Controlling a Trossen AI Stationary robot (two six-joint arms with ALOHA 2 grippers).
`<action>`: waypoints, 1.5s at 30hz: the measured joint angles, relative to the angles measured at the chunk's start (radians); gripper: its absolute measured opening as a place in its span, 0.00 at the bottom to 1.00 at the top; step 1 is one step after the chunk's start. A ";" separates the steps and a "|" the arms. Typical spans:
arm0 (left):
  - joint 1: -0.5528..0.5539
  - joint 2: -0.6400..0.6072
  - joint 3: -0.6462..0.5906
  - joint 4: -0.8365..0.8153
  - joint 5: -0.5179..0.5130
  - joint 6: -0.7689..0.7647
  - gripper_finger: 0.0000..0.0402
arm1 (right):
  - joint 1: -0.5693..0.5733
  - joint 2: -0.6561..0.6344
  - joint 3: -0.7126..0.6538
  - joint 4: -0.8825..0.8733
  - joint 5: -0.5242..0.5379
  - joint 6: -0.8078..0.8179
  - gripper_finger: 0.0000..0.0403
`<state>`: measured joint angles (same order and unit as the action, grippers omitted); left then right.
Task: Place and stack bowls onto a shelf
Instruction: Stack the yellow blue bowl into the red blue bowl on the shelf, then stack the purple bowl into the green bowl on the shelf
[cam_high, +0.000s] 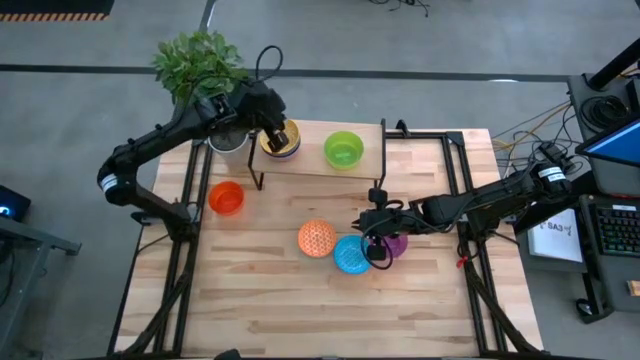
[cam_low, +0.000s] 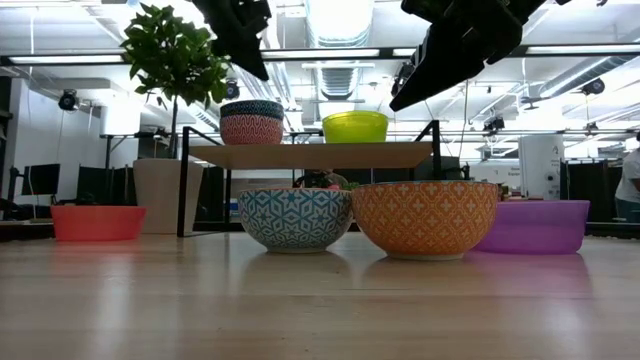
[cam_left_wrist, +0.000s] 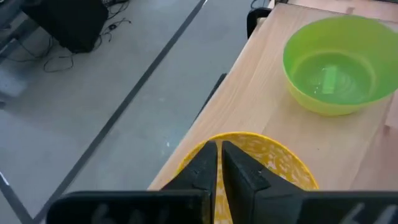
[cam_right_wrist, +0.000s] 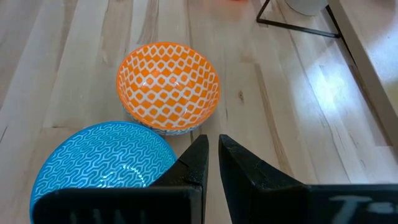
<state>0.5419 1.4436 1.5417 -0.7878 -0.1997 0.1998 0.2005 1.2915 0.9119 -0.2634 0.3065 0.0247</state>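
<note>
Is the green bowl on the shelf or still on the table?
On the shelf: the green bowl sits upright on the shelf board, beside a stack of bowls.

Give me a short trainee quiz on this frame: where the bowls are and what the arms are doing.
1. True or false: the green bowl stands on the shelf.
2. Which gripper is over the yellow bowl? A. left gripper B. right gripper
3. How many bowls sit on the tabletop, not on the shelf?

Key: 1 true; 2 A; 3 four: red-orange, orange patterned, blue, purple.
</note>
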 joint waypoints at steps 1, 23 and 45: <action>-0.003 -0.009 -0.024 0.020 0.004 -0.006 0.01 | 0.000 0.000 0.000 0.000 0.000 -0.001 0.07; -0.110 -0.045 -0.288 0.276 0.026 -0.118 0.00 | 0.000 0.000 -0.003 0.015 0.001 -0.018 0.07; -0.107 -0.046 -0.323 0.380 -0.053 -0.107 0.00 | 0.000 0.000 -0.003 0.016 0.008 -0.018 0.07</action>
<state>0.4351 1.3979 1.2186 -0.4081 -0.2526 0.0924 0.2005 1.2915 0.9092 -0.2474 0.3149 0.0071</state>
